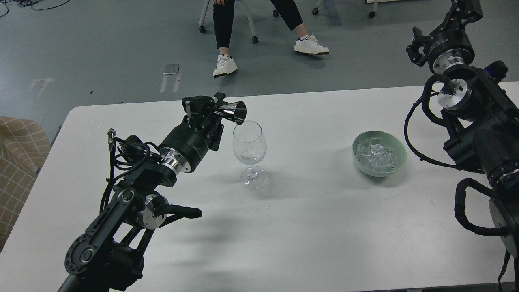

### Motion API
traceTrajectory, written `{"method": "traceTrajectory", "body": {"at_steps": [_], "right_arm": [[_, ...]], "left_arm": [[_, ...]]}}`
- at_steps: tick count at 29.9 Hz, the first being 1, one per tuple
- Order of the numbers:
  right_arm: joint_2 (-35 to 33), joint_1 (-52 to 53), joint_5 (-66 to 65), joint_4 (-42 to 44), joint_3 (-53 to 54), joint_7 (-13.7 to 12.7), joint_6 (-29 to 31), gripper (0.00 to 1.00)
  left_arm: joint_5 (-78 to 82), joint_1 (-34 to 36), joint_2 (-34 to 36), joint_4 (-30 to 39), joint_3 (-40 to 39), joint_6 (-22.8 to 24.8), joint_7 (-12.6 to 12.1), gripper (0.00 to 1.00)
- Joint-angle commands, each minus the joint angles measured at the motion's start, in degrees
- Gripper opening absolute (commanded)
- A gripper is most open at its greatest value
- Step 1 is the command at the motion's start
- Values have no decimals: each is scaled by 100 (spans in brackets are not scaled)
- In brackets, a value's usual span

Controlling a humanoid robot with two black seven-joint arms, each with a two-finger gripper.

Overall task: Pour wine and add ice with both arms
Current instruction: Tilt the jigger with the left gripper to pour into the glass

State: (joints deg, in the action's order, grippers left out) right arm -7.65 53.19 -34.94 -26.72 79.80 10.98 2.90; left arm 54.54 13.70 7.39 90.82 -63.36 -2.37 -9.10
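Gripping a tipped metal jigger (232, 112), left end effector (211, 107) over wine glass (249, 151) | ice (376, 156) heaped in green bowl (399, 152) on counter (308, 227) | right end effector (415, 46) raised, opening indiscernible

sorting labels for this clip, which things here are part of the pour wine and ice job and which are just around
Part of the job:
left gripper holding the metal jigger, tipped over the wine glass
green bowl of ice
right gripper, raised off the table

Just around:
seated person
checked cushion
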Motion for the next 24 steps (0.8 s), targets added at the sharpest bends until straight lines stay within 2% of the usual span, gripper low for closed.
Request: {"method": "traceTrajectory", "body": {"at_steps": [1, 13, 19, 24], "right_arm": [[-8, -1, 5, 9, 0, 0, 0, 100], [-87, -45, 5, 0, 9, 0, 0, 100], [-88, -45, 5, -9, 9, 0, 0, 100], [-88, -45, 5, -35, 0, 0, 0, 100]], "left_arm": [[337, 1, 17, 14, 26, 96, 5, 0], [1382, 18, 131, 5, 219, 105, 31, 0], [2270, 176, 184, 49, 404, 105, 22, 0], [2306, 370, 236, 49, 421, 96, 5, 0]]}}
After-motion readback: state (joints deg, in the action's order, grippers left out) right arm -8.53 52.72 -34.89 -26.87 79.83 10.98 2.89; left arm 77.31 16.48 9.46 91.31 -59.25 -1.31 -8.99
